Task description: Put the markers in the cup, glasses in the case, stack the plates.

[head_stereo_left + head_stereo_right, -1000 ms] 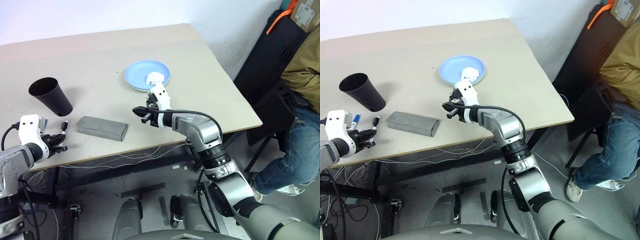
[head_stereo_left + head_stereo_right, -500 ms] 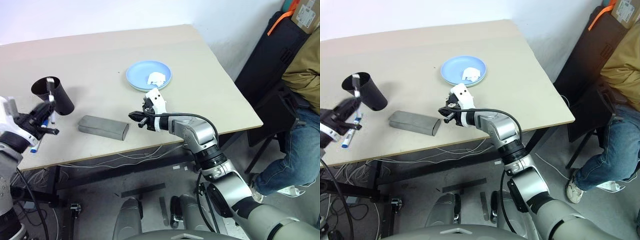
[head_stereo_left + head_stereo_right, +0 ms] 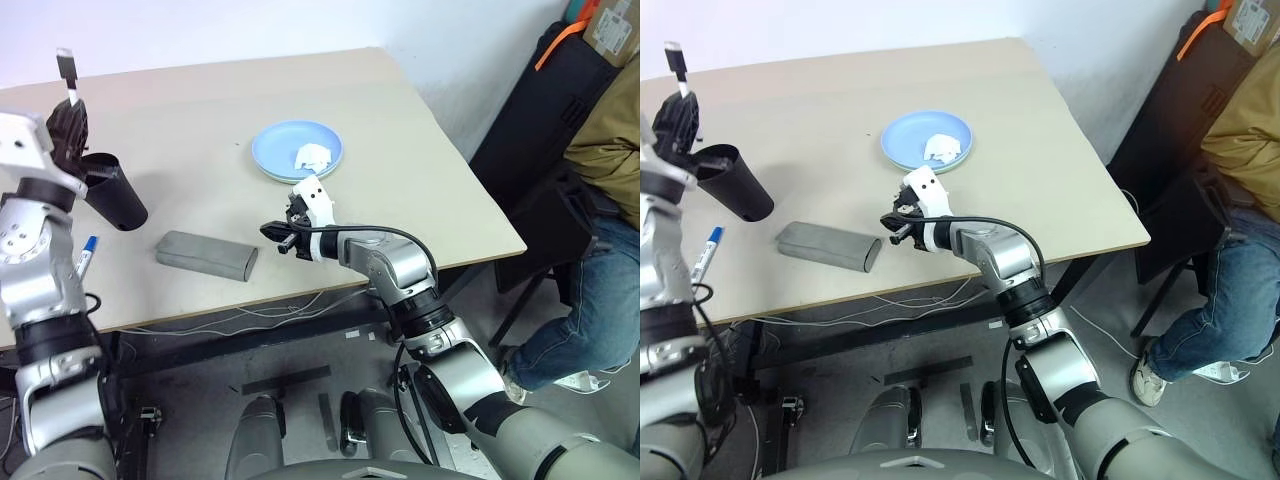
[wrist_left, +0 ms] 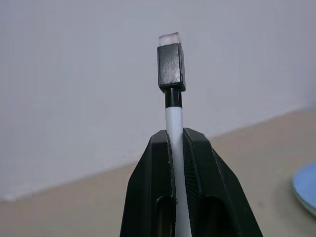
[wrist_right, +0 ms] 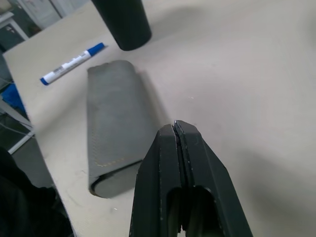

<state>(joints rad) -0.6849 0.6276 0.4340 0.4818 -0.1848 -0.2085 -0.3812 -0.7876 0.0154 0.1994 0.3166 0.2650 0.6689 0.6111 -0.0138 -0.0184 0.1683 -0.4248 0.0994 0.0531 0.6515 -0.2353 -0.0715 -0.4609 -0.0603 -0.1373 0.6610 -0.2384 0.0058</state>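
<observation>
My left gripper [image 3: 68,118] is raised over the rim of the tall black cup [image 3: 112,192] at the table's left. It is shut on the black-capped marker [image 4: 173,111], which sticks up past the fingertips, cap end up. The blue-capped marker [image 3: 85,255] lies on the table near the front left edge. The grey case [image 3: 205,255] lies shut in front of the cup. My right gripper [image 3: 283,232] hovers shut and empty just right of the case. The light blue plate [image 3: 285,143] sits further back, with a second rim showing under its near edge. The glasses are out of view.
A crumpled white tissue [image 3: 312,155] lies on the blue plate. A seated person's leg [image 3: 590,300] and a black chair [image 3: 520,150] are off the table's right side. Cables [image 3: 250,315] hang along the front edge.
My left gripper rose from the table's front left edge to above the cup, turning the black-capped marker upright. The right gripper stayed where it was.
</observation>
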